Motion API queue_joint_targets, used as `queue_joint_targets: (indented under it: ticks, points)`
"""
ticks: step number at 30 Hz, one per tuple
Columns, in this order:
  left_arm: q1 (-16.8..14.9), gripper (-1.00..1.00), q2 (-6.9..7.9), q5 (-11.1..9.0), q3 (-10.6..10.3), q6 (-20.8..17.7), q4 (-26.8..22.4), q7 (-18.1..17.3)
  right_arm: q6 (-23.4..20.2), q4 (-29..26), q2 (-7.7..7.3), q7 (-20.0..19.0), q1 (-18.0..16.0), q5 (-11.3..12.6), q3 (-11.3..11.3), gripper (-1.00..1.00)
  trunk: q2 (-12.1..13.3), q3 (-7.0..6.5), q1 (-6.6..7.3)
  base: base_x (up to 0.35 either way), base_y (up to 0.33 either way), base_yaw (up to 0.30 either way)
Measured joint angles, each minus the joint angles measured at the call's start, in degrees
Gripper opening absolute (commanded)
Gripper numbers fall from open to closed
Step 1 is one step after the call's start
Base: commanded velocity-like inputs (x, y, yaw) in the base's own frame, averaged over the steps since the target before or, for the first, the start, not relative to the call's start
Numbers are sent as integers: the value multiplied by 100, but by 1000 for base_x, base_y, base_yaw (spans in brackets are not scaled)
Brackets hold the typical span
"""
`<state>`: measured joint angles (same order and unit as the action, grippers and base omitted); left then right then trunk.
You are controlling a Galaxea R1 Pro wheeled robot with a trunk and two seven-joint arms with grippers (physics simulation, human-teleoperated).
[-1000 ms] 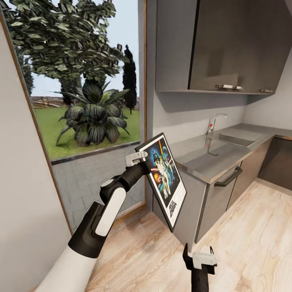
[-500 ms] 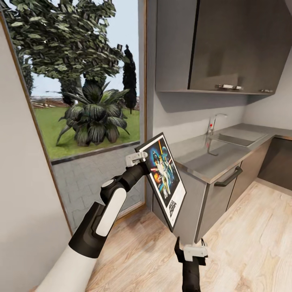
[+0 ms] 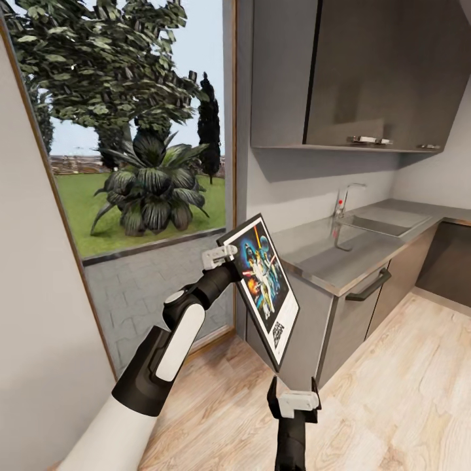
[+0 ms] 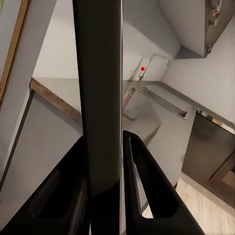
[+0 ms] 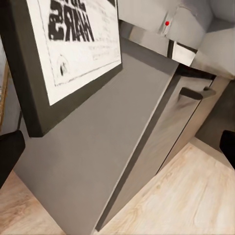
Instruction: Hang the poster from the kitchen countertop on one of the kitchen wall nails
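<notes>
Left arm was raised and extended forward, left end effector (image 3: 221, 254) clamped. Right end effector (image 3: 293, 392) sat low, pointing up, fingers spread.

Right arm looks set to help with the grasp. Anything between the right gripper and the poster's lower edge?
Nothing visible. In the head view the right gripper sits open just below the poster, which the left gripper holds by its upper edge. The right wrist view shows the poster's bottom corner unobstructed, cabinet side behind it.
</notes>
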<state>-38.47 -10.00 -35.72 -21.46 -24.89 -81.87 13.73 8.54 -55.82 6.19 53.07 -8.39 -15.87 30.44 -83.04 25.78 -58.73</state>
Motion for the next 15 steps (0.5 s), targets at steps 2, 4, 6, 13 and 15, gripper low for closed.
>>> queue_joint_targets:
  ticks: [2,4,6,13,15]
  points:
    - [-1,-100,0,1,-1,1,1,0,-7,-16,2,4,0,4,18,100,0,0,0,0,0,0]
    - [1,-100,0,4,-1,5,7,-2,-12,-31,6,6,0,7,41,100,0,0,0,0,0,0]
    - [1,-100,0,6,-2,7,9,-4,-18,-34,9,6,0,9,50,100,0,0,0,0,0,0]
    - [1,-100,0,10,-11,325,12,-6,-400,-55,13,-1,0,8,70,100,0,0,0,0,0,0]
    - [0,-100,0,11,-14,346,14,-6,-419,-57,13,-1,0,8,71,100,0,0,0,0,0,0]
